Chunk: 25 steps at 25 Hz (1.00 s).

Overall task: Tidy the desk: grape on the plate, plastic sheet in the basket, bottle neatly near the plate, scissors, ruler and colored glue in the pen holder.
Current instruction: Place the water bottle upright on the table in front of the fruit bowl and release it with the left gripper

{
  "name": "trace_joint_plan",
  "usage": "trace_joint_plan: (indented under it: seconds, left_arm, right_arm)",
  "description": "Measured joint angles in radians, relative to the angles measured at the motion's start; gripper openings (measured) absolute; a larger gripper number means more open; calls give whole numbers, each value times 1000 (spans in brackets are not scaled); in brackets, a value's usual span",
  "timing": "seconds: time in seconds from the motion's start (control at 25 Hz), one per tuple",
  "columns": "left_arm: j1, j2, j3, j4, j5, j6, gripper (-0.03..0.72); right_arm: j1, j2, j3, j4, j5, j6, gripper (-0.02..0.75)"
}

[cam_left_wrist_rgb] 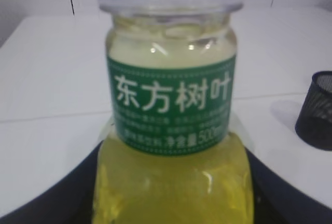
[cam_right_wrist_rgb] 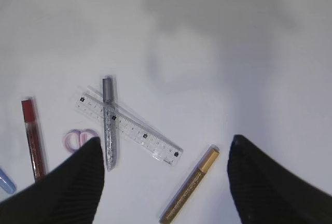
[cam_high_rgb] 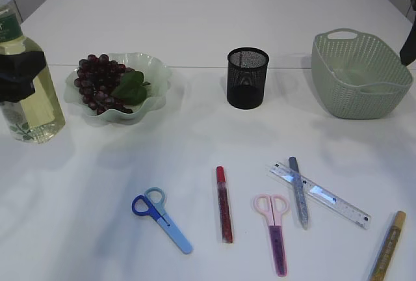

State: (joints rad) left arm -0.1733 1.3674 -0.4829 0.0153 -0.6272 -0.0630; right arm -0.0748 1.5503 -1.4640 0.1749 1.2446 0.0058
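Gold glue (cam_high_rgb: 388,245) lies nearest; left gripper (cam_high_rgb: 19,73) clamps bottle (cam_high_rgb: 26,79) (upright), right gripper (cam_right_wrist_rgb: 166,182) spread apart.

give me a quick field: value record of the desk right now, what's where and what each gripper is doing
bottle: tea bottle at far left, upright, gripped by left gripper
plate: green wavy plate holding grapes
pen holder: black mesh cup, centre, no tools in it
basket: green basket at right
scissors: blue pair, pink pair, both on table
ruler: clear ruler with silver glitter glue lying across it
other glue: red, gold
right gripper: open above the table, holding nothing
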Motion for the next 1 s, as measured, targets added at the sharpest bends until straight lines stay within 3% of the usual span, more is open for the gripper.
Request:
trace_joint_plan:
  seconds: [0.4,0.72,1.0]
  left_arm:
    - [-11,197,56,-65,-397,18,435]
    - [-50,339,52,-70,-422,18,435]
    - [-50,467,-64,-70,-437,20,435]
  right_arm:
    - [0,0,0,-2,0,-31,575]
    - [0,0,0,-2,0,-47,575]
    - [0,0,0,-2,0,-49,575]
